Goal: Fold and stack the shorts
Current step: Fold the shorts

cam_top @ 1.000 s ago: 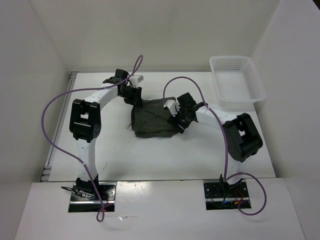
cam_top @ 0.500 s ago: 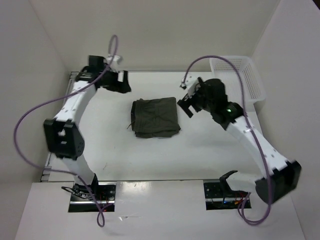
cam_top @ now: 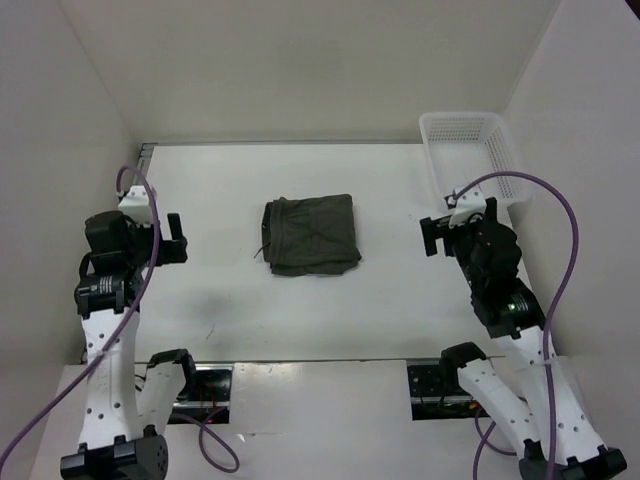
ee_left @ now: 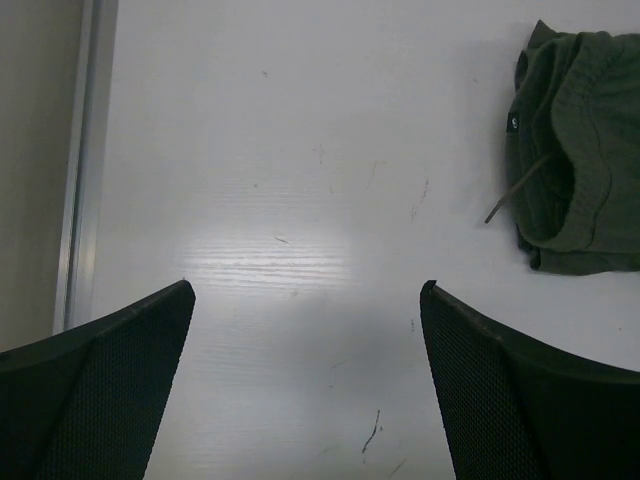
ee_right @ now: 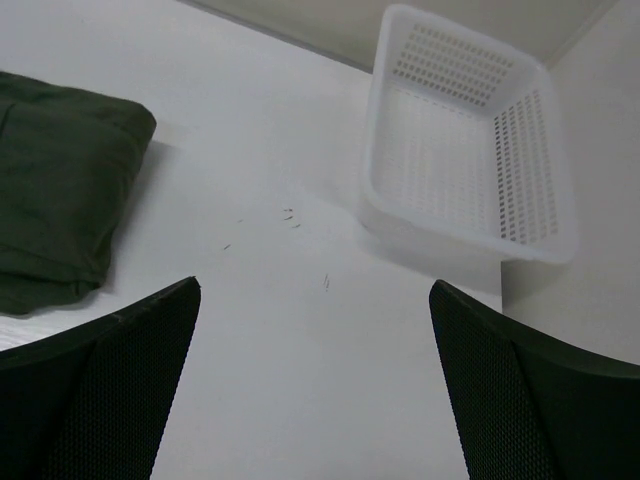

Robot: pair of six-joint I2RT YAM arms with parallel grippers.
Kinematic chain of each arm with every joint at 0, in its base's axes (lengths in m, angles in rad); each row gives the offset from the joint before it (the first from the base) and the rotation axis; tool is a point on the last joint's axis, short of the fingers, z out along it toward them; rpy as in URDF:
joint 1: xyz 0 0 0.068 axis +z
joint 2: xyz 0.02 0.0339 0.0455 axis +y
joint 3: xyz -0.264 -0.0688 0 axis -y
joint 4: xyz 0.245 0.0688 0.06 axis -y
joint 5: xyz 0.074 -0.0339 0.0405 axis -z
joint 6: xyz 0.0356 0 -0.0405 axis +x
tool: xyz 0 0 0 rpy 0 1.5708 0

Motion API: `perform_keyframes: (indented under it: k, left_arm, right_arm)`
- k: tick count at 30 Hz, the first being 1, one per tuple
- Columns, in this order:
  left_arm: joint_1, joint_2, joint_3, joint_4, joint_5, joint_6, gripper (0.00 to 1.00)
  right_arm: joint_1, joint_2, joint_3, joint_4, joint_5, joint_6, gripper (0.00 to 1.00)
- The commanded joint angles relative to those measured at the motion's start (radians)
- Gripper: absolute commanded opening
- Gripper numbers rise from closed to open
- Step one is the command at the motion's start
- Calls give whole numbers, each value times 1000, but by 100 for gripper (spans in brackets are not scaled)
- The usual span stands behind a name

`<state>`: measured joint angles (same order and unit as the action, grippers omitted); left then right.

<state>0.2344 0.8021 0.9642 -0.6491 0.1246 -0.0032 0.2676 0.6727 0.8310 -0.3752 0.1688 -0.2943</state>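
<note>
- White walls stand around a white table [cam_top: 400, 300], and both arms are raised high near its front edge.
- The left gripper [cam_top: 168, 240] is wide open and holds nothing. Only bare table shows between its fingers [ee_left: 90, 390].
- The right gripper [cam_top: 437, 232] is wide open too, with nothing in it.
- The shorts [cam_top: 310, 235] lie flat in a neat folded square between the two grippers, well apart from both. They are off to the right of the left gripper and off to the left of the right one.
- A thin drawstring [ee_left: 515, 190] pokes out on the side nearest the left gripper.
- The folding looks done to me.
- If a finger pinches just the top layer, the fold could fall open.
- The string could catch on a finger and drag the cloth crooked.
- A white basket [cam_top: 475, 165] sits just ahead and to the right of the right gripper. A quick swing that way could bump it.
</note>
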Motion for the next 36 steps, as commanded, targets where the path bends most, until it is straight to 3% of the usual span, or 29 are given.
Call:
perform_keyframes:
  k: [1, 9, 21, 36]
  left_arm:
    - [9, -55, -7, 49, -6, 3, 100]
    - [19, -67, -93, 120, -155, 3, 100]
    - [29, -176, -113, 131, -219, 3, 100]
    - [57, -158, -113, 131, -164, 3, 100]
  right_arm:
    - [-24, -103, -22, -1, 32, 56, 100]
    - [-67, -289, -98, -31, 32, 80, 100]
    - [-67, -435, -181, -54, 46, 18, 100]
    - [-67, -545, -253, -74, 83, -22, 100]
